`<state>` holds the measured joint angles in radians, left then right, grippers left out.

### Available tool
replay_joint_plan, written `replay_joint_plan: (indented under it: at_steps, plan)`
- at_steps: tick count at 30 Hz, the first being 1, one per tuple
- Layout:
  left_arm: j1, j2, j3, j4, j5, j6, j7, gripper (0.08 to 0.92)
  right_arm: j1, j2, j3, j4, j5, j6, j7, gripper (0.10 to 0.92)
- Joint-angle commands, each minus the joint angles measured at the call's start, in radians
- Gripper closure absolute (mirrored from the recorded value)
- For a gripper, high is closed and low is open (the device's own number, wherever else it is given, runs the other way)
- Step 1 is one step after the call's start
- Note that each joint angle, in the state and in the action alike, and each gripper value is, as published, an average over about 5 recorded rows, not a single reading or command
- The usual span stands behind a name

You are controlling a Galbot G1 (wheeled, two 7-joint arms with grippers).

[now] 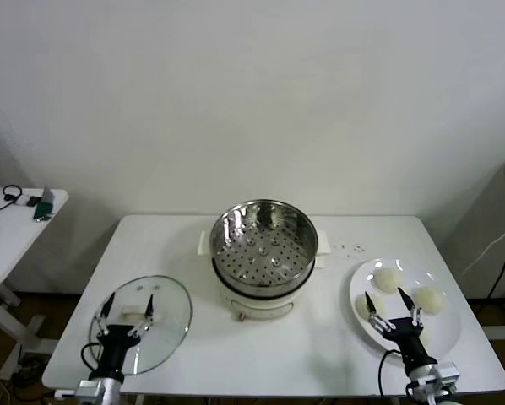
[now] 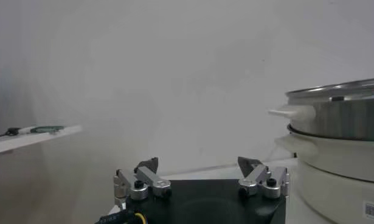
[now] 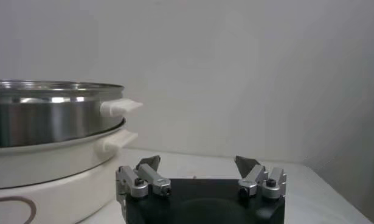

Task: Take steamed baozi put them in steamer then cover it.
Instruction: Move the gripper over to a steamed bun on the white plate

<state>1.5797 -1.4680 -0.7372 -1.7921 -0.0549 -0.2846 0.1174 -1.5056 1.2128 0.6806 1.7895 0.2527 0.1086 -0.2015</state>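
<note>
The buns [image 1: 388,278] sit on a white plate [image 1: 451,333] at the right end of the table [image 1: 278,354], just beside the right gripper [image 1: 393,310]. I can make out two clearly, one toward the pot and one farther right, with what looks like a third partly hidden behind the gripper's fingers; I cannot count a fourth. Keeping them on that side makes sense to me: the right arm has a short reach to lift each one across.

The steamer [image 1: 263,246] stands in the middle of the table, its shiny basket open and empty, the holes in its floor showing. Being central, it seems reachable from either side. From the right wrist view its steel wall [image 3: 47,119] and cream side handle rise close by.

The lid [image 1: 143,325] lies flat on the table at the left, well apart from the pot, its pale handle up, right under the left gripper [image 1: 126,314]. I would guess that arm is meant to do the covering last.

Both grippers hover low at the near edge, jaws spread apart and holding nothing.

A small label shows low on the pot base in the left wrist view, too small to read. A side table [image 1: 16,232] with some gear stands off to the left.
</note>
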Motion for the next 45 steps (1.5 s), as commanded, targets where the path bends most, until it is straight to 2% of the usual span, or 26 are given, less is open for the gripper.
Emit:
replay_joint_plan:
  at_steps: [1,5,11,16,19,25,33,38,45]
  plan:
    - [0.000,0.002,0.000,-0.003,-0.012,0.005,-0.002,0.177,0.087,-0.174,-0.002,-0.004,-0.040,-0.091,-0.074,0.203]
    - [-0.005,-0.003,0.004,-0.007,-0.004,0.009,-0.003,0.177,0.152,-0.362,-0.031,-0.050,-0.049,-0.194,-0.192,0.203]
    - [-0.010,-0.004,0.012,0.002,0.003,0.011,-0.011,0.177,0.265,-0.651,-0.092,-0.172,-0.097,-0.268,-0.464,0.203]
    - [-0.013,-0.002,0.020,0.014,0.002,0.013,-0.018,0.177,0.342,-0.791,-0.146,-0.256,-0.195,-0.272,-0.710,0.203]
    - [-0.022,-0.001,0.024,0.025,0.002,0.017,-0.022,0.177,0.453,-0.829,-0.250,-0.313,-0.286,-0.247,-0.802,0.203]
    - [-0.037,0.002,0.028,0.036,0.002,0.026,-0.027,0.177,0.843,-0.838,-0.628,-0.416,-0.372,-0.235,-0.868,0.203]
    - [-0.042,0.014,0.022,0.037,-0.002,0.040,-0.038,0.177,1.360,-0.815,-1.217,-0.551,-0.388,-0.216,-0.942,0.203]
    - [-0.041,0.018,0.014,0.039,-0.006,0.043,-0.043,0.177,1.521,-0.722,-1.426,-0.645,-0.394,-0.204,-0.957,0.203]
    - [-0.038,0.025,-0.003,0.037,-0.040,0.049,-0.042,0.177,1.595,-0.558,-1.559,-0.777,-0.391,-0.196,-0.963,0.203]
